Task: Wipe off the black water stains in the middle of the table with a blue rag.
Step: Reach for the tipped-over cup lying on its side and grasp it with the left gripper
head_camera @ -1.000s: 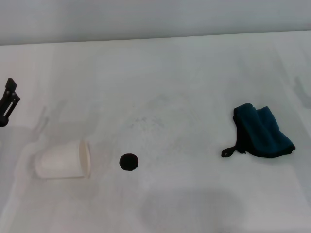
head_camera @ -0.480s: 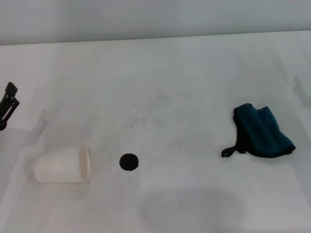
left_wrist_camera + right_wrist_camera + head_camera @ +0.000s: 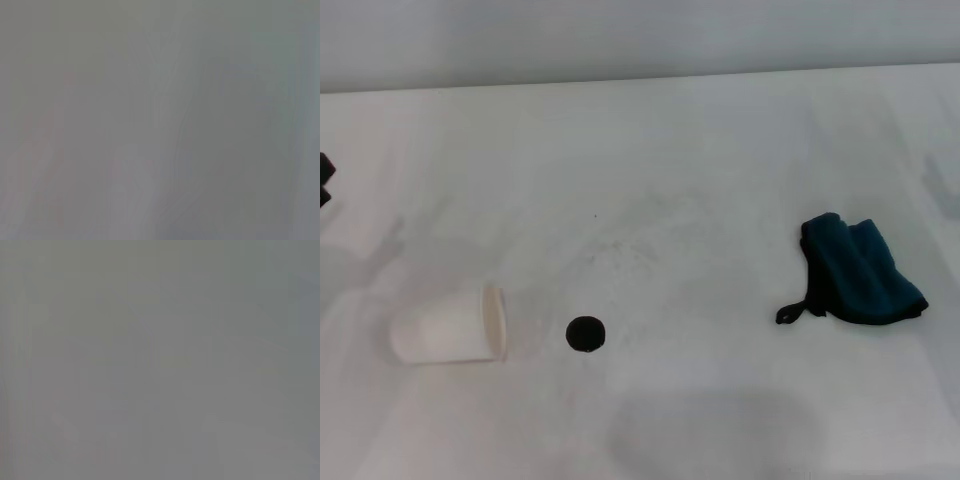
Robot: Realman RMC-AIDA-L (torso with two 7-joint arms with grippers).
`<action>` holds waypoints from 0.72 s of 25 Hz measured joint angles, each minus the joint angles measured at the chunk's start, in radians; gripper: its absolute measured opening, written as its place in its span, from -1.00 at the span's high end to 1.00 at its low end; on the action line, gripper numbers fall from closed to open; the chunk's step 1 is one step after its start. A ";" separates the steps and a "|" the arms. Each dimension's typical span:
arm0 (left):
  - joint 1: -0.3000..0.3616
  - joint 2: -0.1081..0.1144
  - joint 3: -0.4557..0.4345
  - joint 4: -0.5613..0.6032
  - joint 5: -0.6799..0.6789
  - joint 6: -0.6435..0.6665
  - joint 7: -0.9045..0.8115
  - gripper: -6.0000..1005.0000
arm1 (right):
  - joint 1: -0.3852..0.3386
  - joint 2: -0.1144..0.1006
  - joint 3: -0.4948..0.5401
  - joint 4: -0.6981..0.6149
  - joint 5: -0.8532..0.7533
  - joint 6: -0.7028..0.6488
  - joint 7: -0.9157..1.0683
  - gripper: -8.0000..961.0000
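Running this remotely, and from the head cam I've got a broad flat white table (image 3: 720,140), matte with faint grey smudges across its middle. The black water stain (image 3: 585,334) is one small solid round spot, crisp-edged, and I'll use it as my landmark. Just to the left of the stain lies a white paper cup (image 3: 450,327) tipped on its side, smooth tapered walls, its mouth facing the stain without touching it; I can't see into it from this angle, so no idea what's inside. Well off to the right of the stain, and a little farther back, sits the blue rag (image 3: 861,272): soft dark teal cloth, bunched into a couple of thick folds, black edging round it and a thin black loop tag trailing off the side nearest the stain. There's a wide stretch of bare table between stain and rag, and more open surface behind the stain all the way to the back edge, where the table meets a plain grey wall. The left claw (image 3: 324,180) is only a dark sliver at the frame's edge, far left of the stain and well behind the cup, and I can't tell if it's released or clenched. Both wrist cams show only flat grey blur.
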 joint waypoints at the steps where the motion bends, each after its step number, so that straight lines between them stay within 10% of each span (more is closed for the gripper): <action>1: -0.017 0.001 0.000 -0.048 0.028 0.008 -0.055 -0.78 | 0.001 0.000 0.000 0.000 0.000 -0.002 -0.001 -0.81; 18: -0.339 0.000 0.005 -0.819 0.623 0.452 -0.399 -0.78 | 0.009 0.000 0.000 0.000 0.001 -0.012 0.002 -0.81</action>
